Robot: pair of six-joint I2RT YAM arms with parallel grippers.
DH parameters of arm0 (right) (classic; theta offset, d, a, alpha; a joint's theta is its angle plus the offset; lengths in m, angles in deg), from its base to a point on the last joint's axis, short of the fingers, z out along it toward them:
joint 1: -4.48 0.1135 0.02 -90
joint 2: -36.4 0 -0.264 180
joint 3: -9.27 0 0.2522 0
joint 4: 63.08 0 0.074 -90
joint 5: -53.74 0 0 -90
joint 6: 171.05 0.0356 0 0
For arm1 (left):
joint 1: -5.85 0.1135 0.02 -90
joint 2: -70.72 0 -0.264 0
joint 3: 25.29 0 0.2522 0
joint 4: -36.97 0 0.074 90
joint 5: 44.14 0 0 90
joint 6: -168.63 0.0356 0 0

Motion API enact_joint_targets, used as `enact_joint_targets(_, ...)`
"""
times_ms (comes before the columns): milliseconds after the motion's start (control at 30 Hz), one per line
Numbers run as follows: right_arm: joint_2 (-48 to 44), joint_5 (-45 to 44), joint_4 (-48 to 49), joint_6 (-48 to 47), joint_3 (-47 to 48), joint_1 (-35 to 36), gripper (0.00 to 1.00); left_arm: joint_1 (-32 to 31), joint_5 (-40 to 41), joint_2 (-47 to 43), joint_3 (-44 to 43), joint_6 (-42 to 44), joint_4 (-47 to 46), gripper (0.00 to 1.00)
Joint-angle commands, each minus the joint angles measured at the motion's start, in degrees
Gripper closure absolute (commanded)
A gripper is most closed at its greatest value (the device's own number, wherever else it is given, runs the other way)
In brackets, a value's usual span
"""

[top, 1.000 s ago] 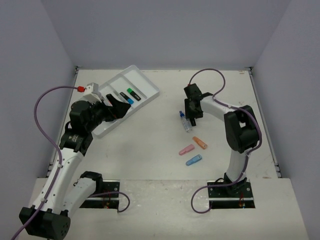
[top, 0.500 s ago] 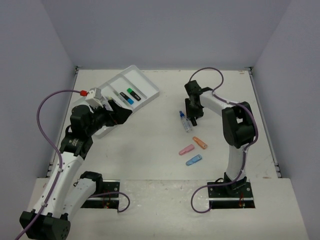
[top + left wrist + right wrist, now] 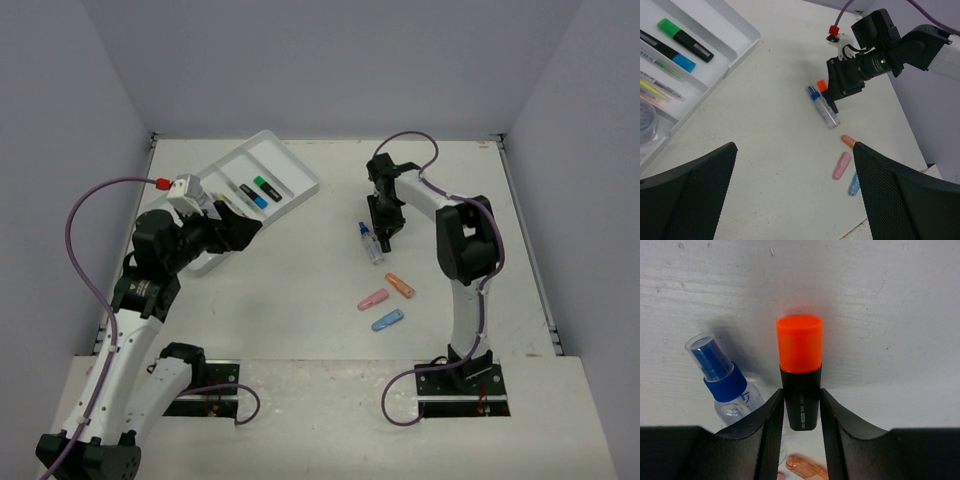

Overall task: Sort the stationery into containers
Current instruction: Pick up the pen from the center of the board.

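Right gripper [image 3: 801,410] closed onto orange-capped highlighter [image 3: 799,370] (left arm [image 3: 140,290] shifted slightly).

Left arm [image 3: 128,318] bent forward, left gripper [image 3: 794,150] spread wide. Right arm [image 3: 466,262] reaches forward, right gripper [image 3: 801,396] pointing down, fingers pressed against an orange-capped highlighter [image 3: 799,365].

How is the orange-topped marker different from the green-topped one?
The orange-capped highlighter has an orange cap; the green-capped highlighter has a green one. The orange-capped one is pinched between the jaws of the right gripper; the green-capped one lies loose in the white tray. Both have short black bodies.
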Motion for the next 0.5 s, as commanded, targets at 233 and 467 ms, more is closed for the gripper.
enact_joint_targets(233,7.7,2.8,-11.6,-4.3,13.9,-1.0,0.63,0.0,0.9,-0.9,-5.6,4.7,3.7,0.00)
enact_joint_targets(467,7.8,3.2,-11.7,-4.9,14.0,-1.6,0.84,0.0,1.0,-0.6,-6.6,5.6,4.4,0.00)
